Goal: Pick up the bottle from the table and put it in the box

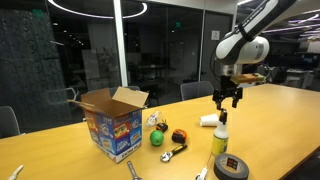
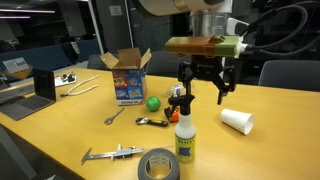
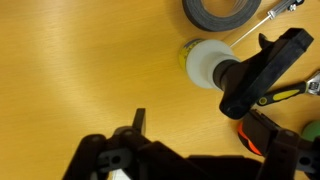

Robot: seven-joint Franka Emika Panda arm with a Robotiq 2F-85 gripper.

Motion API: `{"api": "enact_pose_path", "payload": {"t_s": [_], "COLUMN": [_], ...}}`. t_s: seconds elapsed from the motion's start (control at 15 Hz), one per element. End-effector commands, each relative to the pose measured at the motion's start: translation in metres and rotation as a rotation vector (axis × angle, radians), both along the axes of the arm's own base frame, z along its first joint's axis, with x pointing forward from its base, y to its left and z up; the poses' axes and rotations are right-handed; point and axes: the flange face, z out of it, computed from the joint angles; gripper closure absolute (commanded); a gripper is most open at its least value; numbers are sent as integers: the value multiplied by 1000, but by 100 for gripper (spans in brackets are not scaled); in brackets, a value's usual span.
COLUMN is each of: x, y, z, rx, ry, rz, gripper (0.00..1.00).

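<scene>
The bottle (image 1: 220, 139) stands upright on the light-wood table (image 1: 280, 120), with a yellow-green label, a white neck and a black trigger nozzle. It shows in both exterior views (image 2: 185, 136). In the wrist view I look down on its white neck (image 3: 205, 63) and black nozzle. My gripper (image 1: 227, 98) hangs open and empty just above the bottle (image 2: 203, 90), not touching it. Its fingers frame the bottom of the wrist view (image 3: 200, 130). The cardboard box (image 1: 112, 121) with blue printed sides stands open, flaps up, further along the table (image 2: 128, 78).
A white paper cup (image 2: 237, 121) lies on its side beside the bottle. A green ball (image 2: 152, 102), an orange-black tool (image 1: 179, 136), a wrench (image 1: 172, 153), a grey tape roll (image 2: 160, 165) and a caliper (image 2: 110, 154) lie around. A laptop (image 2: 35, 90) sits at the table's edge.
</scene>
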Motion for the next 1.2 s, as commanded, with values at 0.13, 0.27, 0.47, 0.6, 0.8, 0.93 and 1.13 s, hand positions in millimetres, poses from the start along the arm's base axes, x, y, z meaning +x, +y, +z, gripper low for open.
{"api": "enact_pose_path", "payload": {"t_s": [0.13, 0.27, 0.47, 0.6, 0.8, 0.93, 1.13], "x": [-1, -7, -12, -12, -12, -12, -12], "y": [7, 12, 17, 18, 18, 18, 19], "z": [8, 5, 0, 0, 0, 0, 0], "rx": [57, 83, 111, 119, 129, 133, 134], "ry": [59, 121, 187, 196, 203, 205, 209], "rz": [-39, -57, -76, -83, -94, -98, -99], "gripper": [0, 0, 0, 25, 42, 58, 80]}}
